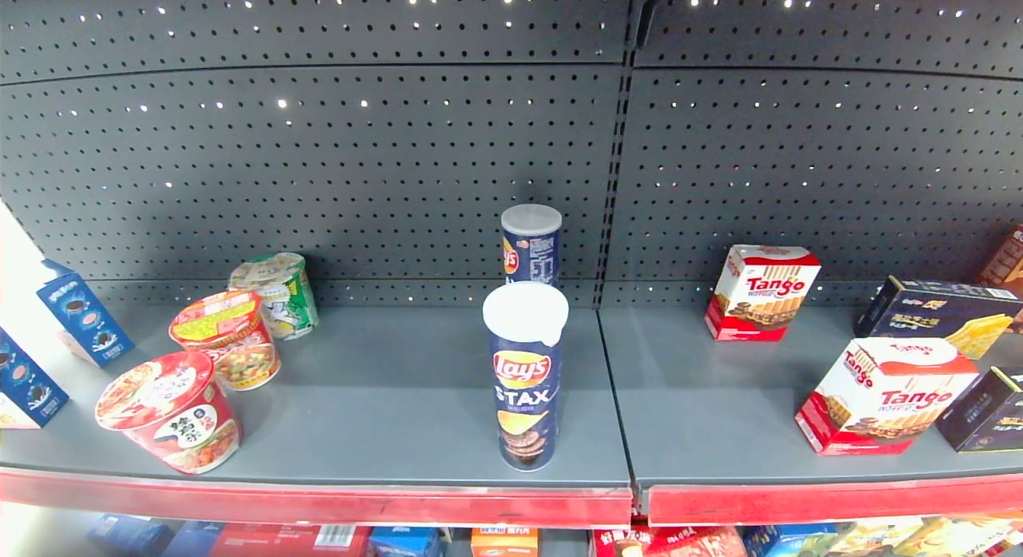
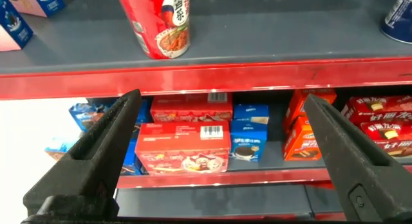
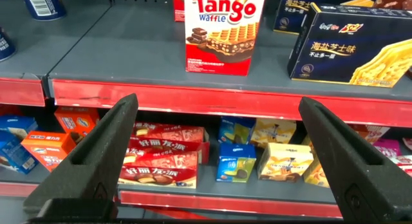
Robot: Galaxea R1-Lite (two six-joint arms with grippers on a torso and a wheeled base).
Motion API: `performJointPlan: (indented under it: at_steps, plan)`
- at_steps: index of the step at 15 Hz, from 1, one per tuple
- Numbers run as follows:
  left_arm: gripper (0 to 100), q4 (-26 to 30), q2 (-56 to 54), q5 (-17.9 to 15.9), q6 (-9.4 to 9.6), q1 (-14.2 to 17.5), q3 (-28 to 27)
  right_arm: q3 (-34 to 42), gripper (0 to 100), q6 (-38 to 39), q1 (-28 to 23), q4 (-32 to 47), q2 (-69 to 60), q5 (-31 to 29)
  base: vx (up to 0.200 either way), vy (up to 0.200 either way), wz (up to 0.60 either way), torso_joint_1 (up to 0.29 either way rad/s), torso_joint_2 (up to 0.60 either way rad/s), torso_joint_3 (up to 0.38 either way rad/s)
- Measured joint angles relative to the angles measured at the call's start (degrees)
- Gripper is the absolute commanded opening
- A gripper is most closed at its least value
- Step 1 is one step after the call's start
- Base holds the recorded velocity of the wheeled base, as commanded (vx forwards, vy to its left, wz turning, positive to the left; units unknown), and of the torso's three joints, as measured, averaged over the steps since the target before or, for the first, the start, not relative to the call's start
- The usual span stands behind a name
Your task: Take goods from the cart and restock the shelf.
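Two dark blue chip cans stand in the middle of the grey shelf (image 1: 368,397): one near the front edge (image 1: 524,381), the other behind it by the pegboard (image 1: 531,244). My left gripper (image 2: 219,153) is open with nothing between its fingers, held in front of the shelf's red front lip (image 2: 257,74), below a red noodle cup (image 2: 161,21). My right gripper (image 3: 222,153) is open too and holds nothing, facing the lip (image 3: 225,98) beneath a red-and-white wafer box (image 3: 222,31).
Several noodle cups (image 1: 224,337) and blue cookie boxes (image 1: 84,317) stand on the left of the shelf. Wafer boxes (image 1: 763,292) and dark boxes (image 1: 935,313) are on the right. A lower shelf holds red, blue, orange and yellow boxes (image 2: 183,143) (image 3: 161,166).
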Motion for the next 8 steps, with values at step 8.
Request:
performJointPlan:
  at_steps: [8]
  plan:
    - [100, 0.1, 0.0, -1.2, -0.24, 0.0, 0.0, 0.0, 100, 0.0, 0.0, 0.0, 0.0, 0.0, 0.000, 0.000, 0.00, 0.000, 0.00, 0.000]
